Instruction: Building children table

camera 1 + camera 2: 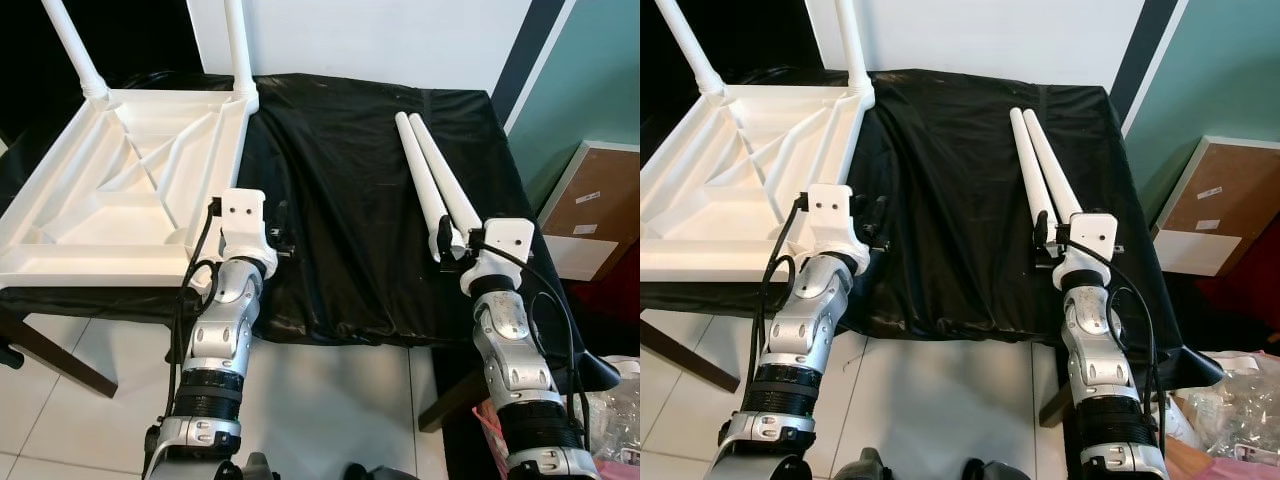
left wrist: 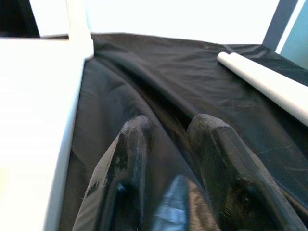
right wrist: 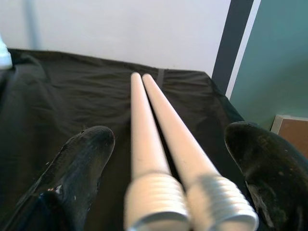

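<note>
Now the right gripper (image 3: 168, 163), jaws wide, straddles two legs (image 1: 436, 181) at four o'clock. Left gripper (image 2: 168, 144), nearly closed and empty, sits beside the tabletop (image 1: 120, 190) at nine.

- Upturned tabletop (image 1: 120, 190) lies on the left of the cloth-covered table (image 1: 340, 200) — two legs standing up at its far corners.
- Two loose legs (image 1: 432, 180) lie side by side on the right, touching.

A wrinkled black cloth (image 1: 340, 200) covers the bench and hangs over its near edge above a white tiled floor (image 1: 330, 400). A brown cardboard box (image 1: 590, 205) leans by the teal wall (image 1: 590, 70). Clear plastic bags (image 1: 1230, 400) lie beside it.
</note>
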Tool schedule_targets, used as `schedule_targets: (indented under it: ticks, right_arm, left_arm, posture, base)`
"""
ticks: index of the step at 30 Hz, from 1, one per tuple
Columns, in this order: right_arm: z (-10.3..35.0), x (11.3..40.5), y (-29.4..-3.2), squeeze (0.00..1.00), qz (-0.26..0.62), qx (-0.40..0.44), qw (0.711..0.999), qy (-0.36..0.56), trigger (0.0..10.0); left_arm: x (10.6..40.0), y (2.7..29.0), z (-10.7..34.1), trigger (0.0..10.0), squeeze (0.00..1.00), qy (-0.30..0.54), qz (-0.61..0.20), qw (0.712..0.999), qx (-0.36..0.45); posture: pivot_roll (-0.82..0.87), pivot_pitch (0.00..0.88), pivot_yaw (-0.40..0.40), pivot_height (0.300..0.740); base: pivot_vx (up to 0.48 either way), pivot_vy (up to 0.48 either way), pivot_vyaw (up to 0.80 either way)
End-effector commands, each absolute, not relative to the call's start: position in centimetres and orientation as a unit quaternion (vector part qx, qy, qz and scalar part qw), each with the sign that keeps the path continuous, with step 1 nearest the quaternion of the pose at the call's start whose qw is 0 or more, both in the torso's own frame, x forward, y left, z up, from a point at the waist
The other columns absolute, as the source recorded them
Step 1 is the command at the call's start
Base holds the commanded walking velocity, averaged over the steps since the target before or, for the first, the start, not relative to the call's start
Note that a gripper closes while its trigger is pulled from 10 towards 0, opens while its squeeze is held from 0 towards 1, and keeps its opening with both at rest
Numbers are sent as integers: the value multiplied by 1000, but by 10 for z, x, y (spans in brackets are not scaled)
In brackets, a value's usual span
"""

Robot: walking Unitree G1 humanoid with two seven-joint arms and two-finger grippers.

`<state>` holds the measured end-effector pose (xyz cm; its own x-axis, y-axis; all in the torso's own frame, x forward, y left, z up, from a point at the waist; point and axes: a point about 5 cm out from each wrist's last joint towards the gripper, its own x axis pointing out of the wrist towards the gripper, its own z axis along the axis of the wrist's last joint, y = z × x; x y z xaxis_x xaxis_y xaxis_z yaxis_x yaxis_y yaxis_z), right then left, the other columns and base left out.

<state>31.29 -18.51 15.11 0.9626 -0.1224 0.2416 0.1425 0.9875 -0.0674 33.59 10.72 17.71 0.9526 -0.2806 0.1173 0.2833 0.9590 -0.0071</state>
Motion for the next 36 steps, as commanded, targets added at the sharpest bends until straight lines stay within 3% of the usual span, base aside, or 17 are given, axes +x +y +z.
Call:
schedule_targets:
  ticks: [1,18,36]
  right_arm:
    - [146,312,-187,0,-74,-40,991,-108,10000]
    - [146,324,-205,0,-98,-49,990,-84,10000]
    - [140,347,-207,0,-57,-32,998,-25,10000]
  left_arm:
    - [333,108,174,10000,0,-55,-151,987,-1]
    - [329,103,178,10000,0,-57,-177,982,4]
    - [309,82,189,10000,0,-75,-270,960,1]
  posture:
    - [-7,119,-37,740]
    - [-5,152,-33,740]
    - [17,184,-34,740]
  base:
    - [0,0,0]
    - [0,0,0]
    - [0,0,0]
